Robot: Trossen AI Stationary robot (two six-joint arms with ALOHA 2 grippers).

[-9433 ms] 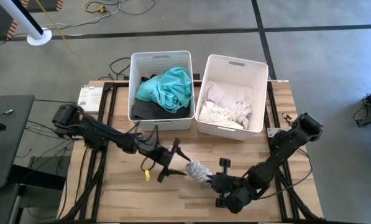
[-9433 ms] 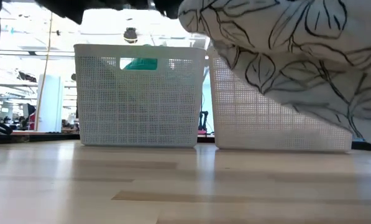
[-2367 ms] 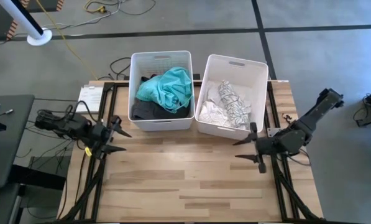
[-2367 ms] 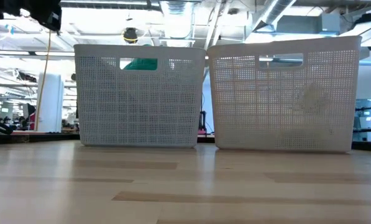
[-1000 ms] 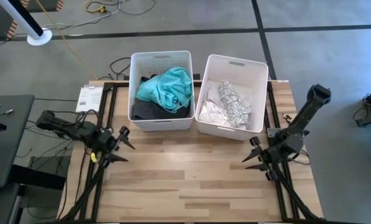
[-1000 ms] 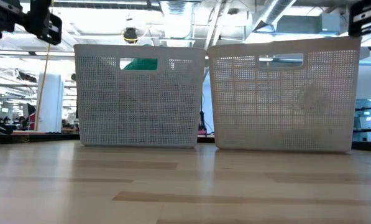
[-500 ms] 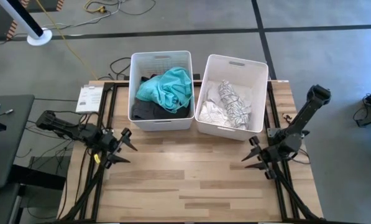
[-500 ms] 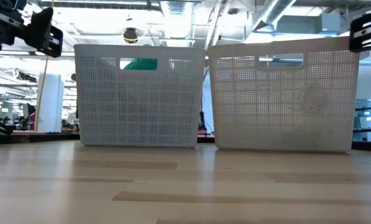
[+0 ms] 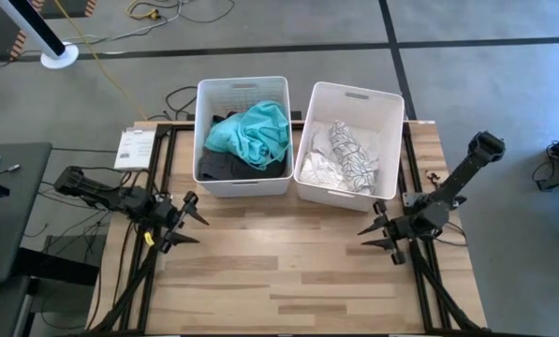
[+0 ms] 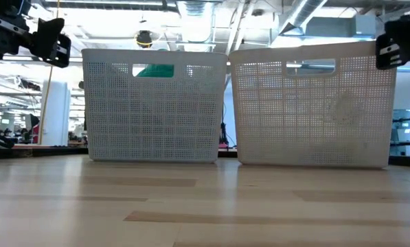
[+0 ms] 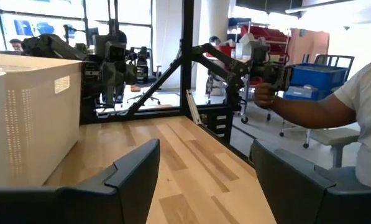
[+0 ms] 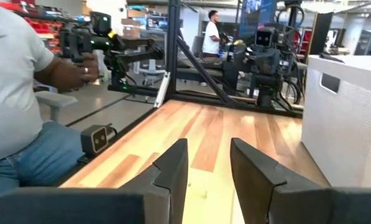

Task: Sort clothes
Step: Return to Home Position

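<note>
The clothes lie in two white bins at the table's far side. The left bin [image 9: 242, 94] holds a teal garment [image 9: 253, 131] on top of dark ones [image 9: 225, 166]. The right bin [image 9: 351, 103] holds white garments [image 9: 321, 168] and a white one with a dark leaf pattern [image 9: 351, 154]. My left gripper [image 9: 194, 225] is open and empty above the table's left part, in front of the left bin. My right gripper [image 9: 370, 234] is open and empty above the table's right part, in front of the right bin.
The wooden table top [image 9: 279, 257] lies between the two grippers. A white box [image 9: 134, 148] sits at the table's far left corner. A seated person [image 12: 17, 106] holding a hand controller shows beyond the table in the wrist views [image 11: 334, 106].
My right gripper has gone a little toward the table's left edge and the bins. My left gripper has moved back toward the table's left edge. The leaf-patterned garment has gone from my right gripper into the right bin; the other clothes have stayed still in the bins.
</note>
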